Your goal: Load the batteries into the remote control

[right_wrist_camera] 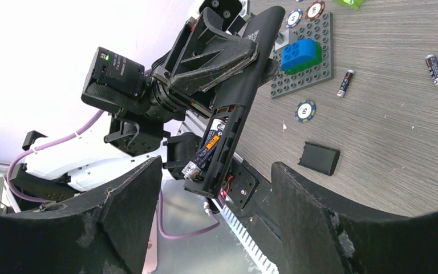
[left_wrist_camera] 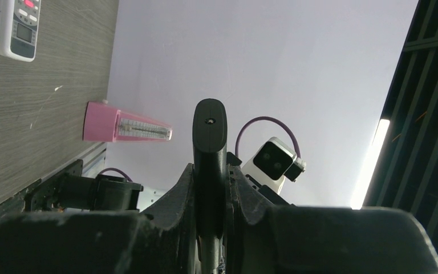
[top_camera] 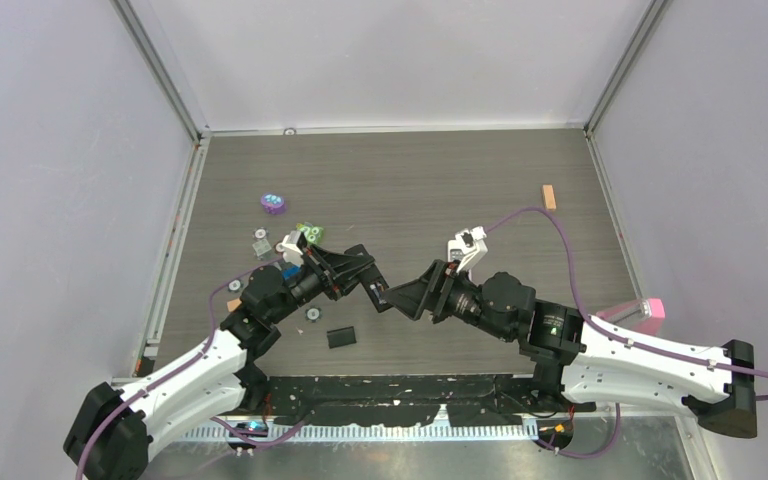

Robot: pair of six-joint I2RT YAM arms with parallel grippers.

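The left gripper (left_wrist_camera: 211,188) is clenched on the black remote (left_wrist_camera: 209,128). It holds the remote by the upper part, lifted off the table (right_wrist_camera: 388,131), with the open battery compartment turned toward the right arm. Two batteries lie inside this compartment, near the lower end. The right gripper (right_wrist_camera: 214,174) has its jaws released and wide apart, and nothing is between its pads. In its own camera, the lower end of the remote stands just in front of the gap. Two more batteries (right_wrist_camera: 345,83) lie loose on the table, near a grey brick plate (right_wrist_camera: 313,80) and a round chip (right_wrist_camera: 305,109). The black battery cover (right_wrist_camera: 318,158) lies flat on the table, a little apart from them. A white remote (left_wrist_camera: 16,25) lies further away.
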